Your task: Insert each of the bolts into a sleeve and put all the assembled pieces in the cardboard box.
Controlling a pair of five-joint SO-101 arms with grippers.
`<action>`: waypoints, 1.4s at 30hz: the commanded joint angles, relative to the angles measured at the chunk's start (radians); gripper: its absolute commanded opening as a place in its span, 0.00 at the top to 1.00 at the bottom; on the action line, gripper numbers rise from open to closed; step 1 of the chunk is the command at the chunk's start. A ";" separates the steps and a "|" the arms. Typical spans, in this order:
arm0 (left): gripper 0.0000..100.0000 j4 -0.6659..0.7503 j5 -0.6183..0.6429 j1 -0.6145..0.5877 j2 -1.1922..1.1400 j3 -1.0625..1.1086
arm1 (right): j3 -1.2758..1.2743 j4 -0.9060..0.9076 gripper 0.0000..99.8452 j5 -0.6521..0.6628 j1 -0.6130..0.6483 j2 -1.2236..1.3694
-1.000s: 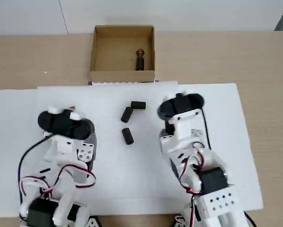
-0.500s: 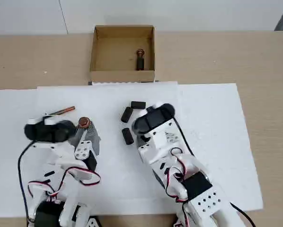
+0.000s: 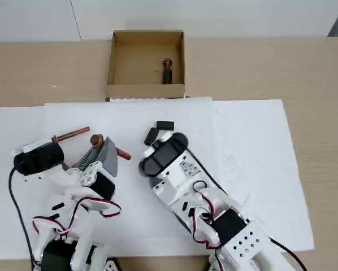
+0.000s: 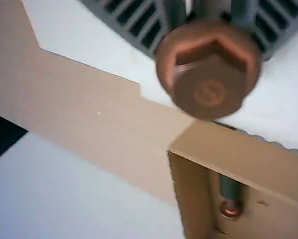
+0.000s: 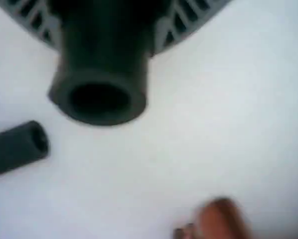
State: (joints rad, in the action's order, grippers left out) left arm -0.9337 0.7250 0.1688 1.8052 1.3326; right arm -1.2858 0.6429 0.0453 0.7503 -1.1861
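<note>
Left gripper (image 3: 105, 151) is clamping a copper bolt (image 3: 96, 139) at the lower left of the high view. Its grey fingers are covering most of the shank, so just the hex head and the far tip are poking out. From that arm's wrist camera the head is looming large and soft, hiding the shank behind it.

Right gripper (image 5: 105, 25) is squeezing a black sleeve (image 5: 100, 94), whose open bore is facing its wrist camera. From above, this gripper and its sleeve are lying hidden under the arm's black wrist housing at mid-frame. A copper blur (image 5: 219, 219) is sitting at the lower edge of the right wrist picture, cut off and too soft to name.

Left arm is folding up from the bottom left corner, its wrist pointing toward the centre. Right arm is stretching diagonally from the bottom right to the middle.

Two loose sleeves (image 3: 165, 125) (image 3: 151, 135) are lying just above that wrist. A second bolt (image 3: 72, 134) is lying on the white sheet (image 3: 254, 147) at left. One assembled piece (image 3: 167, 70) is resting inside the cardboard box (image 3: 146, 90) at top centre.
</note>
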 commanded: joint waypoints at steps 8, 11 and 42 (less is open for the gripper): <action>0.99 0.034 0.006 0.144 0.012 -0.005 | 0.008 -0.030 1.00 0.130 0.051 -0.008; 0.99 0.034 0.006 0.144 0.012 -0.005 | 0.012 -0.030 1.00 0.132 0.051 -0.008; 0.99 -0.161 -0.118 0.310 0.011 0.033 | 0.043 -0.099 1.00 0.133 0.110 -0.010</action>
State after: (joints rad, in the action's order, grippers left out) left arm -1.0902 0.6237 0.4450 1.8067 1.3679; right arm -1.2889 0.5769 0.1726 0.8516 -1.1845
